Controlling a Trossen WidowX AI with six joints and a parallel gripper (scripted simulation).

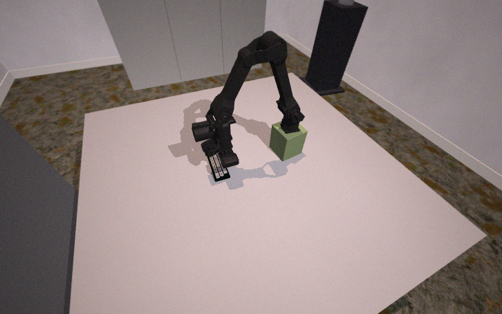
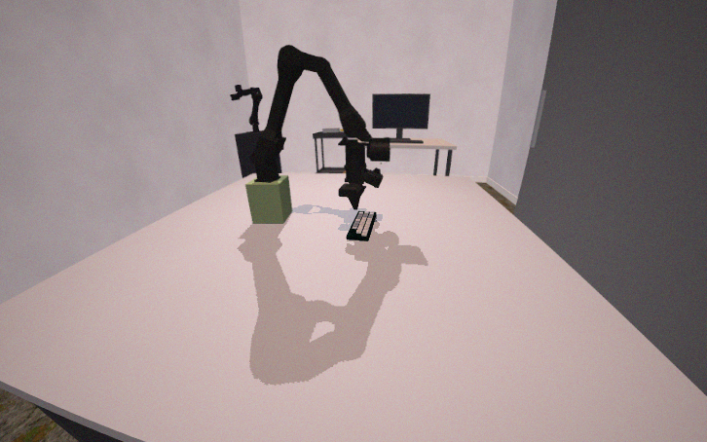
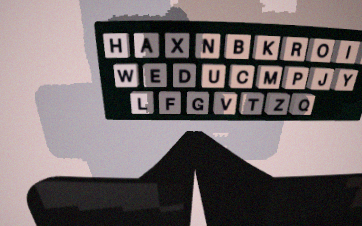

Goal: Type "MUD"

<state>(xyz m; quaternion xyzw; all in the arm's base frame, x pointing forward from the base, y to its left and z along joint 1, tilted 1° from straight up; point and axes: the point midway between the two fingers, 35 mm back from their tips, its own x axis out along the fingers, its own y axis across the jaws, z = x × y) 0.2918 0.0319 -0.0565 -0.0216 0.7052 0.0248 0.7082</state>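
A small black keyboard (image 1: 212,169) with white letter keys lies flat on the table; it also shows in the exterior view (image 2: 361,224) and fills the top of the wrist view (image 3: 236,70). Its middle row holds the D key (image 3: 184,76), the U key (image 3: 213,76) and the M key (image 3: 269,77). My gripper (image 3: 193,139) is shut and empty, its fingertips forming one point. The tip hangs above the table just off the keyboard's near edge, below the G key, touching no key. In the exterior view the gripper (image 2: 352,193) is clearly above the keyboard.
The arm stands on a green block (image 1: 287,140) to the right of the keyboard. A dark tall panel (image 1: 15,218) borders the table's left side. A black column (image 1: 335,46) stands on the floor beyond the table.
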